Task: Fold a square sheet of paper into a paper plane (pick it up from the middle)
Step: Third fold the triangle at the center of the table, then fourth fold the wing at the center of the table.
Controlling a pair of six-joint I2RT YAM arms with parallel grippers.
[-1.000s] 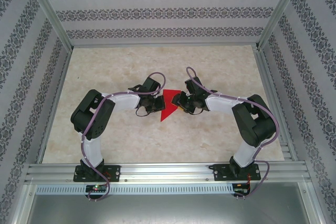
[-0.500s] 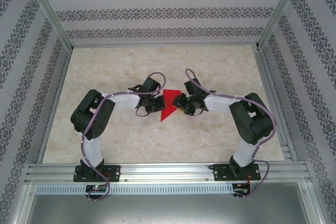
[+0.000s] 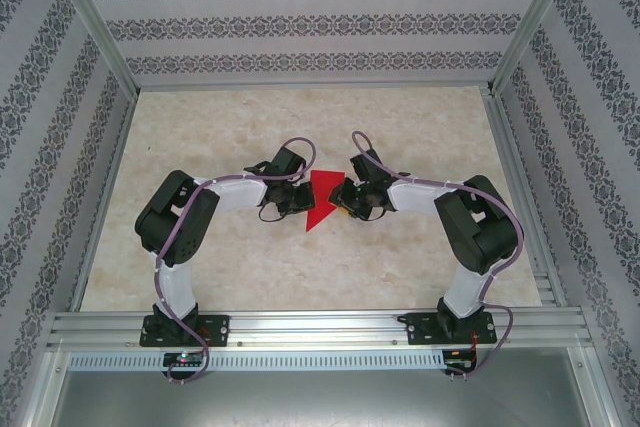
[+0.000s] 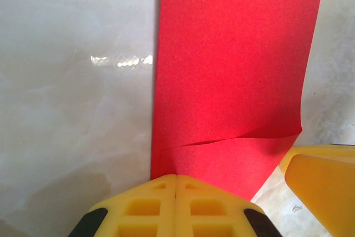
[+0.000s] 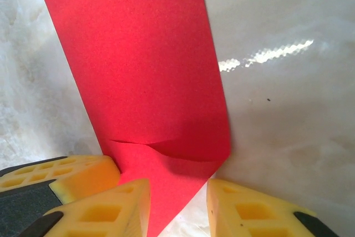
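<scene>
As left claw (image 4: pixel 176 178) pinches red paper (image 4: pixel 233 54), bare table (image 3: pixel 420 127) rings its edges.

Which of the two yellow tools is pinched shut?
The left tool: its tips meet without a gap on the red paper edge. The right tool has its tips apart, the paper's corner between them.

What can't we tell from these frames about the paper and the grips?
- Top external: red paper creases too small; side edges hidden under left tool and right tool.
- Left wrist: paper's near edge runs under the shut left tool; pinched or not, unclear.
- Right wrist: paper's far end cut off by the top edge.
</scene>
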